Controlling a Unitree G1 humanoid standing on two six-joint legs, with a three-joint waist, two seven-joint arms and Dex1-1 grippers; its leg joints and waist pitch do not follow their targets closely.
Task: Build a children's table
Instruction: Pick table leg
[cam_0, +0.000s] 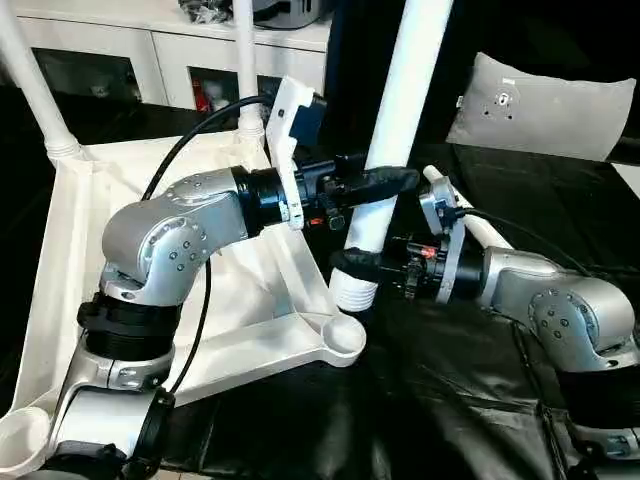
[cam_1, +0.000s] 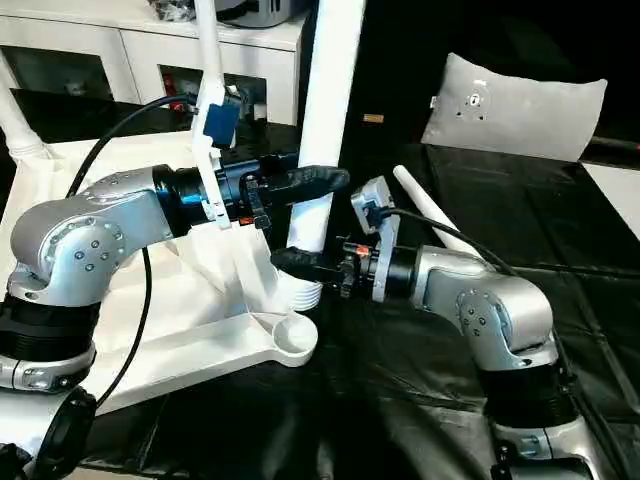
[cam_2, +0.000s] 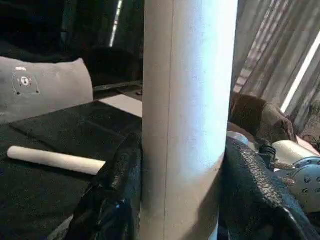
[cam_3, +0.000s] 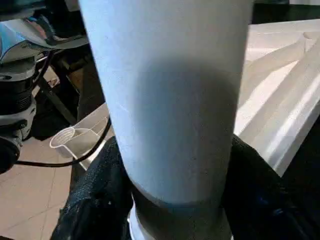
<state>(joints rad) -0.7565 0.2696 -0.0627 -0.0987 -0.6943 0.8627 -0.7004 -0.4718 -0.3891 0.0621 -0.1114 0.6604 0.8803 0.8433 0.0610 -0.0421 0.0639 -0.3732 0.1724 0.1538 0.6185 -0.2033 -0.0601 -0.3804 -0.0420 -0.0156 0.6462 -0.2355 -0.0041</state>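
Observation:
The children's table top (cam_0: 90, 260) lies upside down at the left, ribs up. Two legs stand in its far corner sockets (cam_0: 30, 80) (cam_0: 246, 60). A third white leg (cam_0: 410, 80) is held upright, its ribbed lower end just above and behind the near-right socket (cam_0: 345, 338). My left gripper (cam_0: 388, 185) is shut on this leg from the left, fingers (cam_2: 115, 195) pressed on both sides. My right gripper (cam_0: 355, 262) clasps the same leg lower down from the right, fingers (cam_3: 95, 200) against the tube. Another leg (cam_0: 480, 228) lies on the black cloth behind my right arm.
A white-grey cushion (cam_0: 545, 105) leans at the back right. White cabinets with glass doors (cam_0: 170, 50) run along the back left. Black cloth (cam_0: 450, 400) covers the surface right of the table top. A black cable (cam_0: 200, 130) loops over my left arm.

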